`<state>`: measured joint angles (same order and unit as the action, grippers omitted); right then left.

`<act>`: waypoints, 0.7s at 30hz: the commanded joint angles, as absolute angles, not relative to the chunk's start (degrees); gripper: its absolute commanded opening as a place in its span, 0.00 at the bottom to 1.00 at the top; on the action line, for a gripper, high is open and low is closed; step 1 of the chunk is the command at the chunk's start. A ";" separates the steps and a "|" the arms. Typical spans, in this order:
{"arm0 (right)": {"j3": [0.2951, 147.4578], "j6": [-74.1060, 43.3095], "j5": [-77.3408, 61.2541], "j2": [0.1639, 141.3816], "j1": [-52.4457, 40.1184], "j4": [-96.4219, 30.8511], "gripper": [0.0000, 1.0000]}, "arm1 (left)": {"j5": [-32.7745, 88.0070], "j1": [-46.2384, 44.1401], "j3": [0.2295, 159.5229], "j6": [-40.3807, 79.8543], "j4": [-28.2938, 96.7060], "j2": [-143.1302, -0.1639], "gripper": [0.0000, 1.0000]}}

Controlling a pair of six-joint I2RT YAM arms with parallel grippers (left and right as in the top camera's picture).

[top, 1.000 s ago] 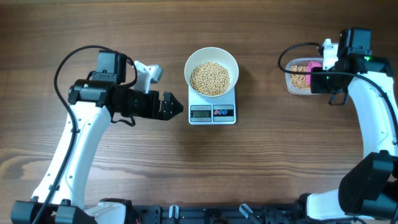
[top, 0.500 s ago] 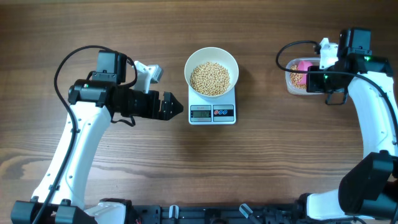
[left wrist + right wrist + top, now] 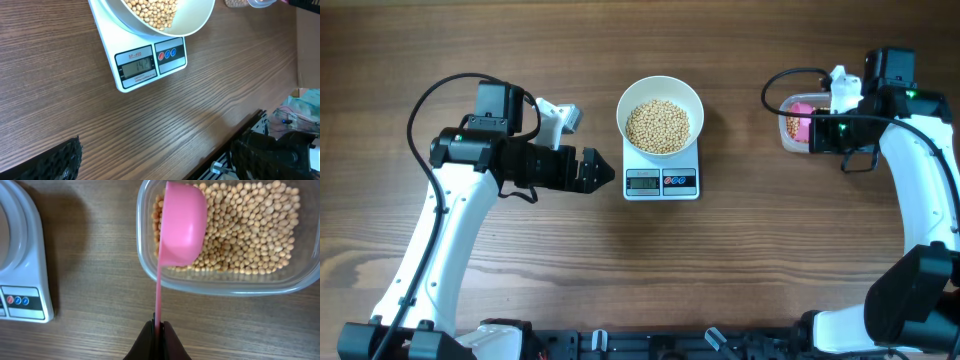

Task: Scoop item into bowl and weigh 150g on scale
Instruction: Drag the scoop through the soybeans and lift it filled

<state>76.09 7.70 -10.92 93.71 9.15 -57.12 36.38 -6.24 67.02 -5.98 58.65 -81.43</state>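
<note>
Beans (image 3: 658,126) heaped in the white bowl (image 3: 628,100) on the scale (image 3: 661,182), upper middle of the overhead frame.
On the wooden table (image 3: 770,260), the left claw (image 3: 605,172) hangs just left of the scale, spread wide and holding nothing. Only the left wrist view shows the display (image 3: 136,66) clearly; its digits look like 142. Overhead the right claw is hidden under its arm at upper right. The right wrist view shows this right claw (image 3: 158,330) pressed together on the thin handle of the pink scoop (image 3: 182,225), over the left part of the clear tub (image 3: 220,286) with more beans.
</note>
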 commanded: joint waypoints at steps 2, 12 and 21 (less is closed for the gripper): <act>75.24 7.46 -17.06 94.41 8.86 -57.71 0.04 | 37.45 -6.00 66.46 -7.14 58.54 -81.45 1.00; 75.24 5.32 -19.64 94.41 10.17 -57.69 0.04 | 37.45 -6.00 66.46 -7.11 58.54 -81.45 1.00; 75.24 4.58 -28.93 94.41 16.99 -57.60 0.04 | 37.45 -6.00 66.46 -7.14 58.54 -81.45 1.00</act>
